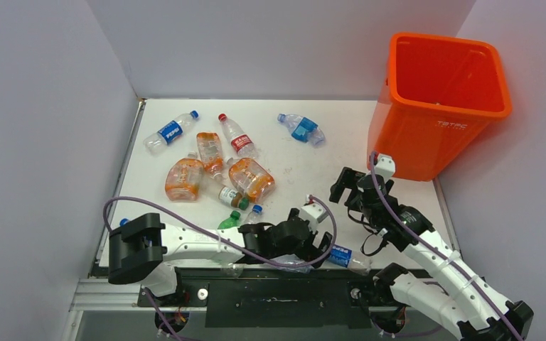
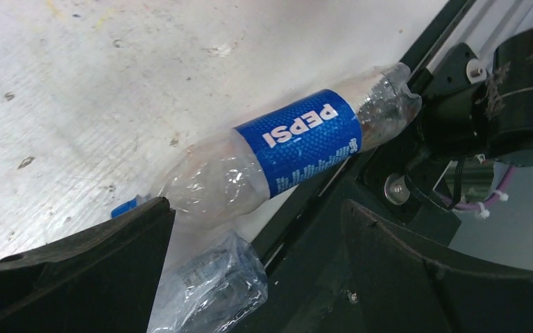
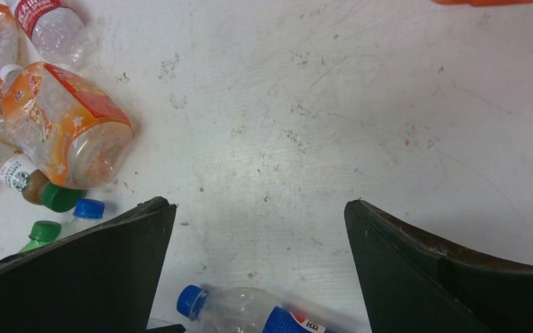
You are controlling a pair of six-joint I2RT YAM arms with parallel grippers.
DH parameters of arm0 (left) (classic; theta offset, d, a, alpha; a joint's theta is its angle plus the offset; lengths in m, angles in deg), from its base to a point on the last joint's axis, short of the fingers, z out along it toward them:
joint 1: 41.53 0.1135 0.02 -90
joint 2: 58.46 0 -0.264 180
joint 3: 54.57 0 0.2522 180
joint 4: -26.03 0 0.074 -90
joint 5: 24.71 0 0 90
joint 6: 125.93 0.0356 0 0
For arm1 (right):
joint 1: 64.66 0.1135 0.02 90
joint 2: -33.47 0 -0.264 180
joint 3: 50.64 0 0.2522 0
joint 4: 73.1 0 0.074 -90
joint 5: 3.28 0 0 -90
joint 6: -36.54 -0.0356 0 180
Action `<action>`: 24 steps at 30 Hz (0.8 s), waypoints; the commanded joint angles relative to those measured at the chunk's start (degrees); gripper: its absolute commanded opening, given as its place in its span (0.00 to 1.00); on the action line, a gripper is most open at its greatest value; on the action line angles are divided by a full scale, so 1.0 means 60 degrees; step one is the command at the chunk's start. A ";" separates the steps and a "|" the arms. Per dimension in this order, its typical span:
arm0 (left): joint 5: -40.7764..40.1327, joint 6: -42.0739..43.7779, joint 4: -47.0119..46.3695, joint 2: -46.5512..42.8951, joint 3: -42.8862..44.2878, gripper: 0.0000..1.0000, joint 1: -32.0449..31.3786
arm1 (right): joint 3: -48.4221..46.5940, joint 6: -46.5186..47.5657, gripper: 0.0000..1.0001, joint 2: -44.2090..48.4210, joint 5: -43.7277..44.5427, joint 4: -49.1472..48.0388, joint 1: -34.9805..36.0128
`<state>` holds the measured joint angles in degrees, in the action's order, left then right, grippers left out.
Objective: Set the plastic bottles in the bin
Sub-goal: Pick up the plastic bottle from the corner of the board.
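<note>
The orange bin (image 1: 444, 99) stands at the far right. Several plastic bottles lie in a cluster at the left middle, among them orange-tinted ones (image 1: 251, 177) and a Pepsi bottle (image 1: 170, 131). Another Pepsi bottle (image 1: 341, 254) lies at the table's near edge. In the left wrist view it (image 2: 298, 142) lies just ahead of my open left gripper (image 2: 257, 215), and a crumpled clear bottle (image 2: 208, 284) sits between the jaws, not gripped. My right gripper (image 1: 346, 188) is open and empty above bare table (image 3: 257, 215), with the same Pepsi bottle (image 3: 250, 312) below it.
A crumpled blue bottle (image 1: 301, 128) lies at the back middle. A green bottle (image 1: 229, 220) and a small brown one (image 1: 231, 195) lie beside the left arm. The black frame rail (image 2: 333, 229) runs along the table's near edge. White walls enclose the table.
</note>
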<state>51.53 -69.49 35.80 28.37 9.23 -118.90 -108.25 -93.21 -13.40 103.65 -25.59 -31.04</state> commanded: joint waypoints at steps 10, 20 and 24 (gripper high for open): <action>0.1402 0.0753 0.0389 0.0840 0.0756 0.64 -0.0451 | 0.2210 -0.1384 0.98 0.0799 -0.0908 -0.0850 -0.0484; 0.1490 0.0876 0.0628 0.1741 0.1064 0.31 -0.0306 | 0.3191 -0.1812 0.98 0.0242 -0.2127 -0.2083 -0.1361; 0.1400 0.0484 0.0436 0.1883 0.0937 0.29 0.0149 | 0.3577 -0.2040 0.98 0.0043 -0.2703 -0.2528 -0.1565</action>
<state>59.90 -65.03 39.43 39.21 13.03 -120.64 -88.41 -103.31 -12.29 91.65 -35.07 -39.34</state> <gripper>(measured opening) 0.300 0.980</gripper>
